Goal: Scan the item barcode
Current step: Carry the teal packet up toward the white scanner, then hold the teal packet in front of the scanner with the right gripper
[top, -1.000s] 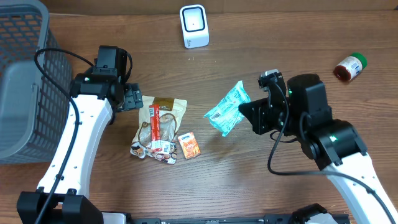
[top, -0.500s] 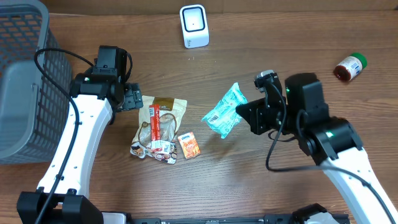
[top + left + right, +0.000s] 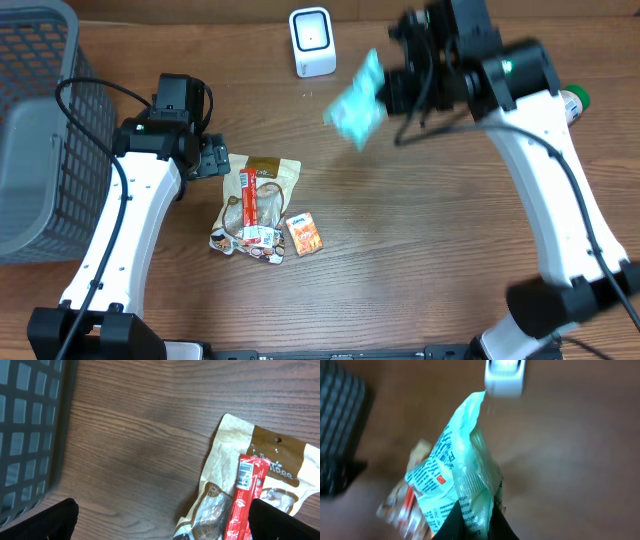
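Pinching the teal packet [image 3: 462, 470], the right gripper [image 3: 472, 527] is clamped tight.

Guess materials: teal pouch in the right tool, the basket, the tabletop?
Teal pouch: thin plastic film, glossy; it crinkles and shines. Basket: probably moulded plastic, matte grey, square-mesh walls. Tabletop: wood or wood-look laminate, satin; grain lines show, which one unclear.

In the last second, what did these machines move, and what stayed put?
The right pincer, shut on the teal packet, swung it from mid-table up toward the white scanner at the far edge. The left pincer, open, stayed beside the brown pouch; pouch, orange box and basket did not shift.
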{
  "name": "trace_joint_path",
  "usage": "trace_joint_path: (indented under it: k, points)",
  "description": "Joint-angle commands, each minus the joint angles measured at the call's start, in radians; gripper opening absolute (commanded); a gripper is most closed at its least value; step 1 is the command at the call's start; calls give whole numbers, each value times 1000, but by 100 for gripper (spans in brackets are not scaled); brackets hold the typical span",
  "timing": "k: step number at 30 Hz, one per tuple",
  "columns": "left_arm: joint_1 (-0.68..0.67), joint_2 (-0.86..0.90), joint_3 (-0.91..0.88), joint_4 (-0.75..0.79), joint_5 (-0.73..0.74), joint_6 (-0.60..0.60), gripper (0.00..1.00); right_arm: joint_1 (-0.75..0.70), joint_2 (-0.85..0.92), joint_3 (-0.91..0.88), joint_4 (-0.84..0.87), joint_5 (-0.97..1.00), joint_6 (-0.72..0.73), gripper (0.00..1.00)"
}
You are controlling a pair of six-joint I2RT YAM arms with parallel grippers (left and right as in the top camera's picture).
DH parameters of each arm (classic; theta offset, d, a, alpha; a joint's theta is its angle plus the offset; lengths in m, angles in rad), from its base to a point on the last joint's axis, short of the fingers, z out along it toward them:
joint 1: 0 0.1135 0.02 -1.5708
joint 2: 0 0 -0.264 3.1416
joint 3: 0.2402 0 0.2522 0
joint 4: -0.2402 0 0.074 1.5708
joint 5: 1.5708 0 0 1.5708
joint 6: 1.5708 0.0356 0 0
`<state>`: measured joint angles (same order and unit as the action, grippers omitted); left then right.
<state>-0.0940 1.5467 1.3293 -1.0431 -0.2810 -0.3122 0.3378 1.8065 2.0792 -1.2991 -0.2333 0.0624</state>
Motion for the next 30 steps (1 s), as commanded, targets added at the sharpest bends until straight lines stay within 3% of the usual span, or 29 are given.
trace_joint_path:
  k: [1,11,22,30]
  points:
    - [-5,3,1,1,-7,1,100,42,91,113,90,210,-44,3]
    - [-5,3,1,1,-7,1,100,172,230,81,430,534,-305,4]
    - [-4,3,1,1,-7,1,99,222,519,81,960,826,-584,4]
    - [-5,3,1,1,-7,1,100,222,671,81,1349,892,-622,4]
